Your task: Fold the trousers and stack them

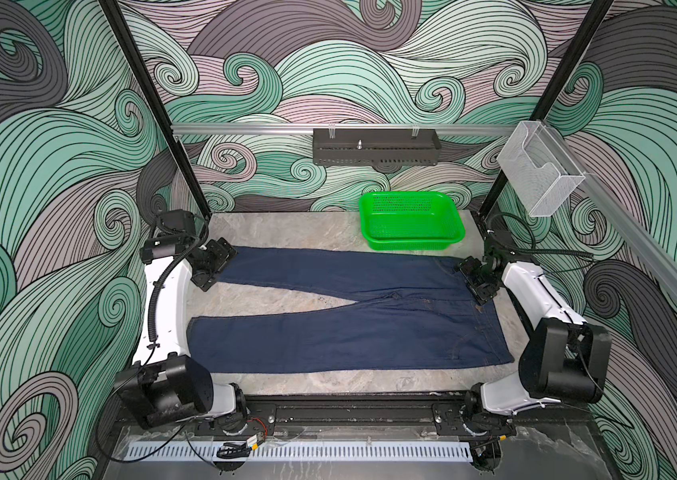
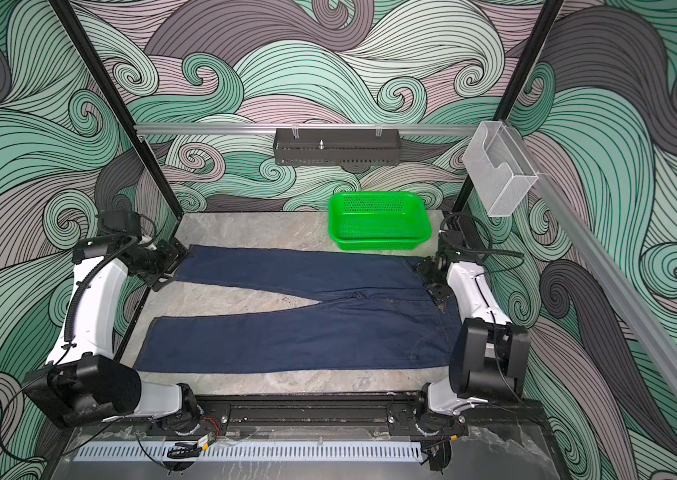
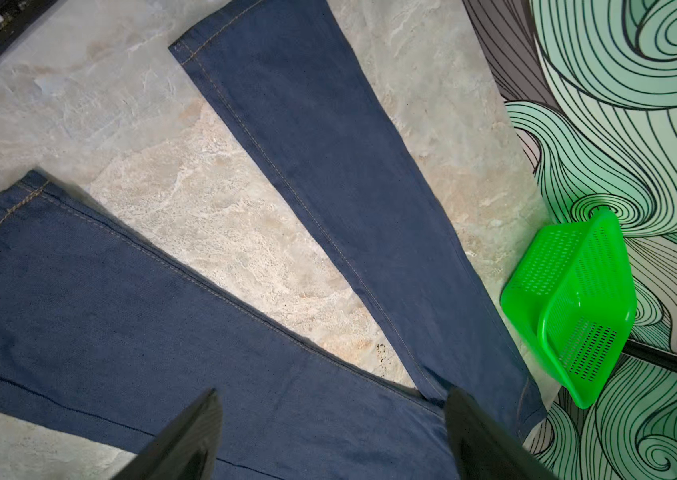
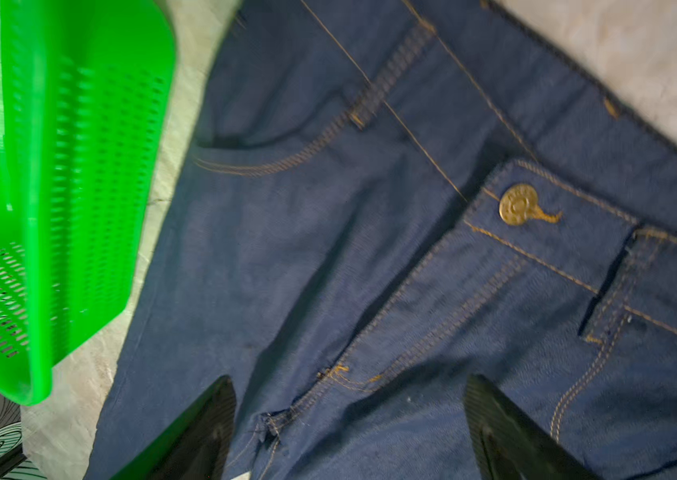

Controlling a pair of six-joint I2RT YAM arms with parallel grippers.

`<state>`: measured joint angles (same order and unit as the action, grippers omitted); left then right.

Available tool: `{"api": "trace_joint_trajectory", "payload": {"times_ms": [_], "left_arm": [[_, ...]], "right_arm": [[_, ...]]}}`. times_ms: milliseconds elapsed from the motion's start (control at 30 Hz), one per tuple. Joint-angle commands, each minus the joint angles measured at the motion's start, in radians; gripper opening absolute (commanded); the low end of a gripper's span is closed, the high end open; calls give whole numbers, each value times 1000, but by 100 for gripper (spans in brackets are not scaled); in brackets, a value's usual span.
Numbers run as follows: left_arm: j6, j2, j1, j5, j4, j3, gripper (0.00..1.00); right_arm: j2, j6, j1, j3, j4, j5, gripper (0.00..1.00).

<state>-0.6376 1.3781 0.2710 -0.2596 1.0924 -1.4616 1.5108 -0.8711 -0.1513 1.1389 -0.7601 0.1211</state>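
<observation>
The trousers (image 1: 349, 328) (image 2: 299, 340) are dark navy denim, spread flat on the marble table, with the legs splayed to the left and the waistband to the right. My left gripper (image 1: 216, 268) (image 2: 168, 266) is at the far leg's cuff, open. In the left wrist view its gripper (image 3: 330, 415) frames only denim (image 3: 328, 187), with nothing held. My right gripper (image 1: 474, 280) (image 2: 432, 279) is open at the far corner of the waistband. The right wrist view has its gripper (image 4: 349, 399) over the fly seam, below the brass button (image 4: 517, 204).
A green perforated basket (image 1: 411, 245) (image 2: 378, 245) (image 3: 573, 307) (image 4: 37, 187) stands at the back of the table, just beyond the far leg. A black tray (image 1: 374, 145) hangs on the rear rail. A white wire-mesh holder (image 1: 540, 170) is mounted at the right.
</observation>
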Motion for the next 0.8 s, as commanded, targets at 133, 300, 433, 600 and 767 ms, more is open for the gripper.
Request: {"api": "trace_joint_trajectory", "payload": {"times_ms": [133,300,433,600,767], "left_arm": [[-114,-29,-70,73,-71,-13,87],[-168,38,-175,103,-103,-42,87],[-198,104,-221,117,-152,-35,87],[-217,149,-234,95,-224,-18,87],[-168,201,-234,73,-241,-50,87]], "right_arm": [[17,-35,-17,38,-12,104,87],[48,-45,-17,40,-14,156,87],[57,-43,-17,27,-14,156,87],[39,-40,-17,13,-14,123,87],[0,-37,-20,0,-16,54,87]]}}
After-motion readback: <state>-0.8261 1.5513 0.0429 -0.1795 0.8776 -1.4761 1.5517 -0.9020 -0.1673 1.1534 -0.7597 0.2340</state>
